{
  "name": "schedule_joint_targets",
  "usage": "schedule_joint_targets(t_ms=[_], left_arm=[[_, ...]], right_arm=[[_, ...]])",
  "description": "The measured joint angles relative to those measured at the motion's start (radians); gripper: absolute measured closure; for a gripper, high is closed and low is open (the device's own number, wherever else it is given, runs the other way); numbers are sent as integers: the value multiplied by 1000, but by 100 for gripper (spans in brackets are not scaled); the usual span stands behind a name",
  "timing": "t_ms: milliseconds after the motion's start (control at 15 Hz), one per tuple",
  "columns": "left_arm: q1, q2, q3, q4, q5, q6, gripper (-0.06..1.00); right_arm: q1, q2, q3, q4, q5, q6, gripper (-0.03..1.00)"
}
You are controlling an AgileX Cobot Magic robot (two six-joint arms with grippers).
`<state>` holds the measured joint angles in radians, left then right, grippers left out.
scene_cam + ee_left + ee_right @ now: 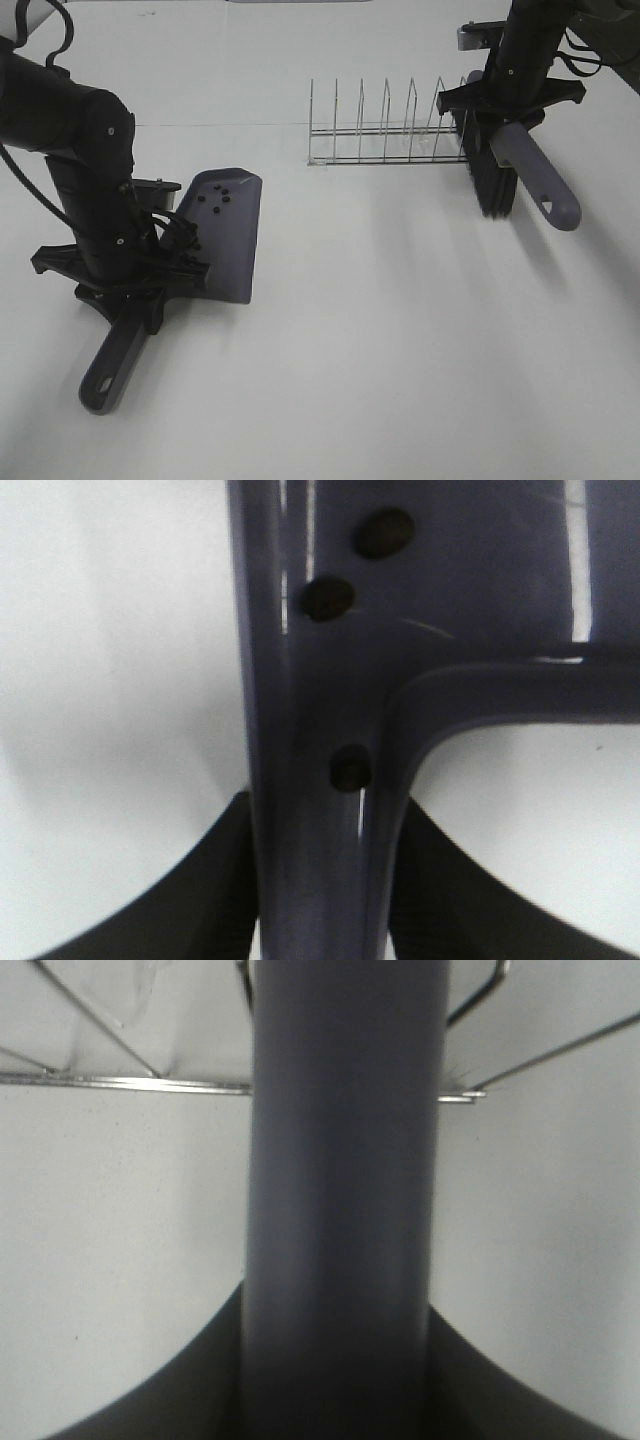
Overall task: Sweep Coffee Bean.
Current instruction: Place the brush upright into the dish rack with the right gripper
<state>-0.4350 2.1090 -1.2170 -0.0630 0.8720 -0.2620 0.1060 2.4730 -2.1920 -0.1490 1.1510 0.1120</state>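
with my left hand (135, 292) clenched on the grey-purple plastic dustpan (232, 240) near the left edge of the white desk (400, 380), the tiny dark oval coffee beans (218, 197) lying in its pan, and my right hand (505, 105) gripping the grey-handled, black-bristled brush (535, 185) by the far right corner, sweeping looks done to me.

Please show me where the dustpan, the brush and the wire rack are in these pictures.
dustpan (238, 245): exterior high view, on a bare part of its blade.
brush (537, 182): exterior high view, on the middle of its handle.
wire rack (385, 160): exterior high view, on its lower front rail.
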Motion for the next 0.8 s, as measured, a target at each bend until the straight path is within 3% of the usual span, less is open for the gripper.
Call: schedule_joint_targets(t_ms=[267, 667, 733, 800], left_arm=[[0, 0, 0, 0, 0, 0, 62], [0, 0, 0, 0, 0, 0, 62], [0, 0, 0, 0, 0, 0, 62], [0, 0, 0, 0, 0, 0, 62]], right_arm=[[0, 73, -134, -29, 1, 0, 71], [-23, 88, -143, -18, -21, 6, 71], [-25, 89, -143, -11, -18, 8, 70], [-27, 89, -144, -6, -17, 9, 63]])
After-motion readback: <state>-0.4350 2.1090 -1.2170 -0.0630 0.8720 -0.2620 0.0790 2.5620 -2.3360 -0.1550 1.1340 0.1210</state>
